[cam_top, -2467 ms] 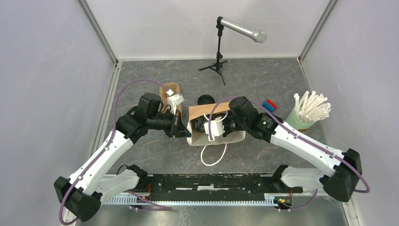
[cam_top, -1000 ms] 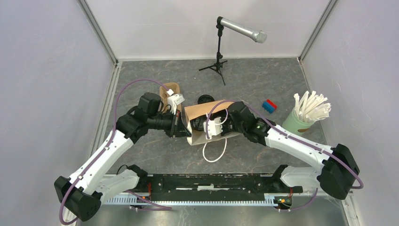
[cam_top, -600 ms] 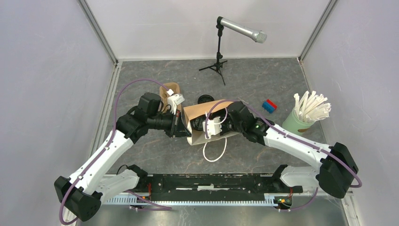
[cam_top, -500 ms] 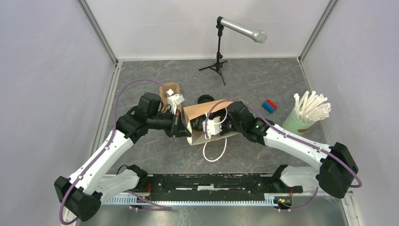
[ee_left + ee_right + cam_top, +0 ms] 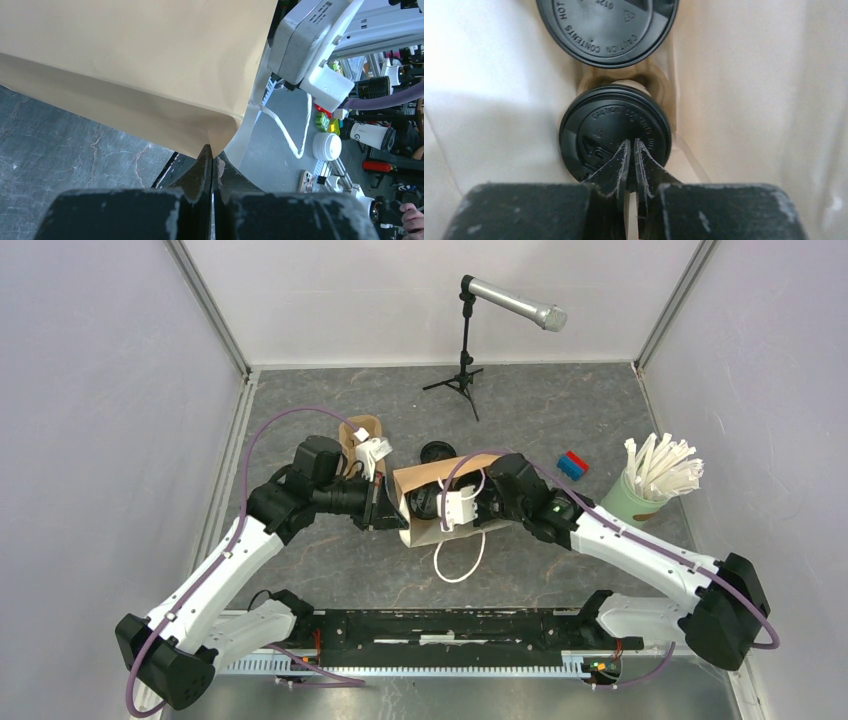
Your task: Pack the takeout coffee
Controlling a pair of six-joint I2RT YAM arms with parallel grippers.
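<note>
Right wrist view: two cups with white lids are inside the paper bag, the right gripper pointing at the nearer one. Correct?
No: the right wrist view shows both lids black. The right gripper points at the nearer lid, with the farther lid beyond it, inside the paper bag.

far lid: CAUTION CONTENTS HOT | near lid: CAUTION CONTENTS

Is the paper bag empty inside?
No, the right wrist view shows two black cup lids inside the paper bag, the near lid and the far lid.
</note>
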